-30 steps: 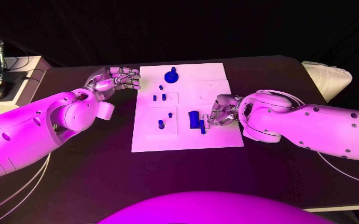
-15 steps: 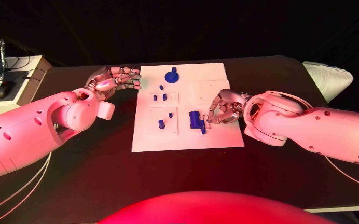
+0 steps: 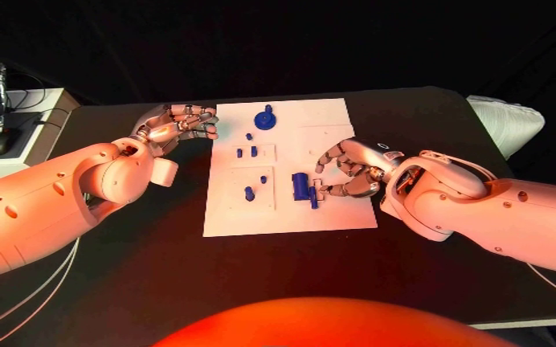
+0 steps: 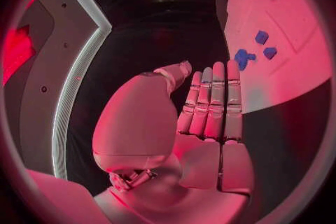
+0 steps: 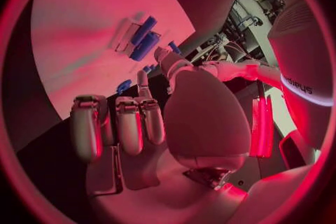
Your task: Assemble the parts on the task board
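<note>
On black table (image 3: pixel 139 267): white task board (image 3: pixel 336 130).

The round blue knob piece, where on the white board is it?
In the head view, the round blue knob piece stands near the task board's far edge, just beyond the left hand.

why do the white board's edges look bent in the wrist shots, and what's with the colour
Head view: orange-red light tints the white task board and both arms, yet its edges run straight. Left wrist view: fisheye curves the board's edge beside the silver left hand. Right wrist view: same bending, deep red cast over the silver right hand.
</note>
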Tool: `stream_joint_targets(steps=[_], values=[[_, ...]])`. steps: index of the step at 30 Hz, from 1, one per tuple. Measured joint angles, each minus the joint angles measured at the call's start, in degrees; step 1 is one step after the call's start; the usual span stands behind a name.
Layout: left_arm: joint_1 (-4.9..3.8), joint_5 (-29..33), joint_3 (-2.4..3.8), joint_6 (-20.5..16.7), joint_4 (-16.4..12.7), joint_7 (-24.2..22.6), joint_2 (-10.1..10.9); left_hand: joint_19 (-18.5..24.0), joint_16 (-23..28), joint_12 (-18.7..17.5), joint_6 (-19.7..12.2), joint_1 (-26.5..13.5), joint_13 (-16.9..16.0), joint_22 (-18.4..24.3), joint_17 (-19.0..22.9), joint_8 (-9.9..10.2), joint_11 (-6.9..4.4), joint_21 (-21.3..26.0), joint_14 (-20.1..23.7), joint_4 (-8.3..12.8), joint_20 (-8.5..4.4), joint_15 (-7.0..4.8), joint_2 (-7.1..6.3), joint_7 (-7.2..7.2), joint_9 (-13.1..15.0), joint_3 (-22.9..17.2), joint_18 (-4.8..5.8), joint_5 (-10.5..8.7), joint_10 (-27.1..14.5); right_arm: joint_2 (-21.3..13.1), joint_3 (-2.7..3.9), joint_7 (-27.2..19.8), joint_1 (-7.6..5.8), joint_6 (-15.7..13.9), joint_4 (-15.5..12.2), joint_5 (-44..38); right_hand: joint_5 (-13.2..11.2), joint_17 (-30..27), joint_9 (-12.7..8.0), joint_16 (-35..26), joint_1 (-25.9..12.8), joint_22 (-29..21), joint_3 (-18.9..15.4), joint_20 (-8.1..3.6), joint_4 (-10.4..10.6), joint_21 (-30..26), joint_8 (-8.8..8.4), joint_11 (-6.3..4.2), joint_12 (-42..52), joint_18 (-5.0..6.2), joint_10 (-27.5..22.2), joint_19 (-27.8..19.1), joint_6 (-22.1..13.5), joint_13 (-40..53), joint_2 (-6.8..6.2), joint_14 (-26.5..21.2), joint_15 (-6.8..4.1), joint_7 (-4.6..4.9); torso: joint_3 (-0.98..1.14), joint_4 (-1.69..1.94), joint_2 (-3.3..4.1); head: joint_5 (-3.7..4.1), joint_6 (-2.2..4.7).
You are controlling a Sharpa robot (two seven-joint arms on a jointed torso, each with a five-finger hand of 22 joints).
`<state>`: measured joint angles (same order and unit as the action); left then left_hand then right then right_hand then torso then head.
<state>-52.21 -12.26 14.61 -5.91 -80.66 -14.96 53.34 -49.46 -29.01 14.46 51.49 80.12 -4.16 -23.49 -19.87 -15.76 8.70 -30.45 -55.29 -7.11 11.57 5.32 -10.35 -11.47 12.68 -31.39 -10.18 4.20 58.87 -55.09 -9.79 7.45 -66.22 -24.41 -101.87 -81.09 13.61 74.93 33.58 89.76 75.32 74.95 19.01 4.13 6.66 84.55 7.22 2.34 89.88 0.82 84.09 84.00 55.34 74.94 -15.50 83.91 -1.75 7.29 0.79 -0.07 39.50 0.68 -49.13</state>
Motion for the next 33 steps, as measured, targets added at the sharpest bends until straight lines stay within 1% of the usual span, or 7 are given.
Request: stream_joint_targets(steps=[8,14,19,23,27,30,33], values=[[0.00,-0.05,0.00,0.02,0.06,-0.01,0.01,0.00,0.00,0.00,0.00,0.00,0.00,0.00,0.00,0.00,0.00,0.00,0.00,0.00,0.00,0.00,0.00,0.00,0.00,0.00,0.00,0.00,0.00,-0.19,-0.14,0.84,1.47,-0.16,-0.75,-3.59,0.76,-0.01,-0.96,0.00,0.20,0.00,-2.22,-0.42,4.50,1.05,2.48,-1.15,0.00,0.00,-0.08,-0.05,5.87,-0.01,0.75,0.11,-0.75,-1.75,-0.05,0.12,0.07,0.05,0.04],[0.01,-0.10,0.00,0.04,0.05,-0.01,0.02,0.00,0.00,0.00,0.00,0.00,0.00,0.00,0.01,0.00,0.00,0.00,0.00,0.00,0.00,0.00,0.00,0.00,0.00,0.00,0.01,0.00,0.00,-0.18,-0.20,4.57,2.47,0.26,-1.88,-6.86,-4.07,-0.01,-1.77,0.00,3.19,-0.01,-14.73,-0.64,9.62,0.38,2.55,-0.59,0.00,0.00,-0.10,0.00,2.20,-0.01,1.12,0.11,-0.74,-0.77,-0.13,0.13,0.07,0.04,-0.04],[0.01,-0.16,-0.01,0.06,0.04,0.00,0.07,0.00,0.00,0.00,0.00,0.00,0.00,-0.01,0.01,0.00,0.00,0.00,0.00,0.00,0.00,0.00,0.00,0.00,0.00,0.00,0.00,0.00,0.00,-0.21,-0.25,8.95,3.25,-0.04,-2.74,-9.74,-4.18,-0.01,-0.42,0.00,4.20,-0.01,-14.04,-0.88,10.17,1.58,6.73,-1.71,0.00,0.00,-0.09,-0.02,6.07,-0.02,2.94,0.10,-1.20,-2.51,-0.13,0.16,0.05,0.07,-0.06],[0.01,-0.20,-0.01,0.09,0.02,0.00,0.13,-0.21,0.00,0.00,0.00,0.00,0.00,0.05,-0.08,0.00,0.00,0.00,0.00,0.00,-0.21,0.00,0.00,0.00,0.00,0.00,0.00,0.00,0.00,-0.13,-0.25,12.76,3.53,-0.03,-2.86,-10.07,-0.84,-0.01,1.14,0.00,-0.35,-0.01,-12.65,-2.12,10.19,3.05,9.40,-3.34,0.00,0.00,-0.14,0.01,8.80,-0.02,3.84,0.10,-2.60,-4.46,-0.18,0.16,0.02,0.08,-0.07],[0.01,-0.24,-0.01,0.12,-0.02,0.02,0.16,-0.21,0.00,0.00,0.00,0.00,0.00,0.05,-0.08,0.00,0.00,0.00,0.00,0.00,-0.21,0.00,0.00,0.00,0.00,0.00,0.00,0.00,0.00,0.56,-0.24,16.06,3.63,0.32,-2.39,-9.37,2.58,-0.01,2.47,0.00,-5.95,-0.02,-12.68,-2.30,10.21,2.98,10.09,-3.41,0.00,0.00,-0.09,0.01,8.75,-0.02,4.22,0.01,-2.69,-4.48,-0.23,0.12,0.01,0.11,0.00],[0.01,-0.26,-0.01,0.14,-0.03,0.05,0.16,-0.20,0.00,0.00,0.00,0.00,0.00,0.05,-0.08,0.00,0.00,0.00,0.00,-0.16,-0.21,0.00,0.00,0.00,0.00,0.16,0.00,0.00,0.00,1.19,-0.24,17.92,3.72,0.52,-1.95,-8.62,10.34,-0.01,3.78,0.00,-11.12,-0.02,-16.58,-2.30,10.25,2.38,10.95,-3.42,0.00,0.00,-0.10,0.01,7.90,-0.02,6.01,0.01,-2.69,-4.63,-0.24,0.12,0.00,0.12,0.03],[0.01,-0.28,0.00,0.18,-0.06,0.07,0.18,-0.20,0.00,0.00,0.00,0.00,0.00,0.05,-0.08,0.00,0.00,0.00,0.00,-0.16,-0.21,0.00,0.00,0.00,0.00,0.16,0.00,0.00,0.00,1.75,-0.24,19.24,3.76,0.54,-1.62,-7.92,12.33,-0.01,4.39,0.00,-12.29,-0.02,-18.31,-2.29,10.27,2.38,11.31,-3.45,0.00,0.00,-0.13,0.01,7.73,-0.03,7.05,0.01,-2.69,-4.46,-0.26,0.13,0.00,0.07,0.05]])
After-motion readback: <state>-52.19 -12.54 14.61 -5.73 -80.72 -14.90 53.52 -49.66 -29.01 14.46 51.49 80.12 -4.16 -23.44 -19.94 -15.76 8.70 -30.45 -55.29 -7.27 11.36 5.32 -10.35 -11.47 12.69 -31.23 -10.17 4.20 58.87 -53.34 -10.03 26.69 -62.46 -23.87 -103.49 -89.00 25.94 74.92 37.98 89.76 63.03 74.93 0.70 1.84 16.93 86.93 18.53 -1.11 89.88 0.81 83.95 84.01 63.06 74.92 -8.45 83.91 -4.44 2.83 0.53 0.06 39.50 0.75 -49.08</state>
